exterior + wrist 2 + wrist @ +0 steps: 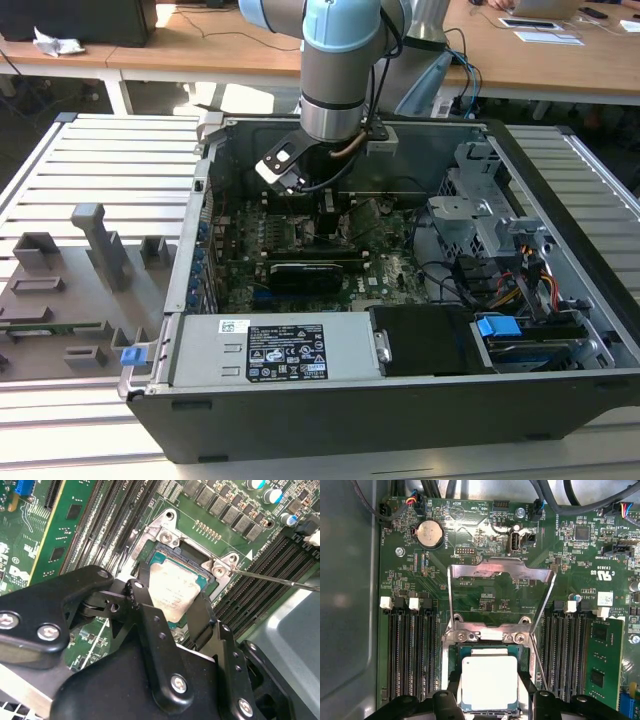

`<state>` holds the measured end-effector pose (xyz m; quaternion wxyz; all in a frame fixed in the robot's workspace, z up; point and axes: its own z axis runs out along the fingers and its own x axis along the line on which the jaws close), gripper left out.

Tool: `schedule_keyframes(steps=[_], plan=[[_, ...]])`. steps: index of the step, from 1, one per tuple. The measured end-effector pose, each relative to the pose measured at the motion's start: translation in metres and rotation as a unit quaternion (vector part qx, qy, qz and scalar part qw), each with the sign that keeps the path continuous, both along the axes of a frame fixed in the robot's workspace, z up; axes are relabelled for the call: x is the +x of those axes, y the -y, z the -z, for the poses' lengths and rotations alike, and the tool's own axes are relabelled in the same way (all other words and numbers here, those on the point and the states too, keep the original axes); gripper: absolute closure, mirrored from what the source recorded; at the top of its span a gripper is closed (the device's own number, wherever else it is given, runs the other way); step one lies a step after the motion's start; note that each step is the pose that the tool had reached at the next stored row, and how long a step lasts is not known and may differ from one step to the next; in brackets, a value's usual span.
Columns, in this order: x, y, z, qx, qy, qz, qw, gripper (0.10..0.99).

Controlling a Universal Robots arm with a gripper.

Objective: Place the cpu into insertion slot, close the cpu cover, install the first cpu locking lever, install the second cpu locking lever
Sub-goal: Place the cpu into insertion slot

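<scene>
The cpu [490,682] [172,592], a flat square chip with a dull silver top, sits level between my gripper's two black fingers, right at the insertion slot [451,652] [175,550]. My gripper [490,687] [172,596] is shut on the chip's two opposite edges. I cannot tell if the chip rests fully in the slot. The cpu cover [500,569], a thin metal frame with a square cut-out, stands flipped up behind the slot. A thin wire lever [539,665] [280,580] stands raised beside the slot. In the exterior view my gripper [322,215] is deep inside the computer case.
Long black memory slots [412,655] [565,655] flank the socket, with a green card [605,655] beyond one bank. A long black card [305,272], the power supply [270,350], cables [500,285] and the case walls [190,240] hem the arm in.
</scene>
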<state>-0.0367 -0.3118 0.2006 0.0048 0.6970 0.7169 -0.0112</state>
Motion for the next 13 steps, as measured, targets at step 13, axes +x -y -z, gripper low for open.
schedule_keyframes(steps=[13], plan=[[-0.0028,0.0023,0.002,0.007,0.0,0.018,0.9998,0.557]])
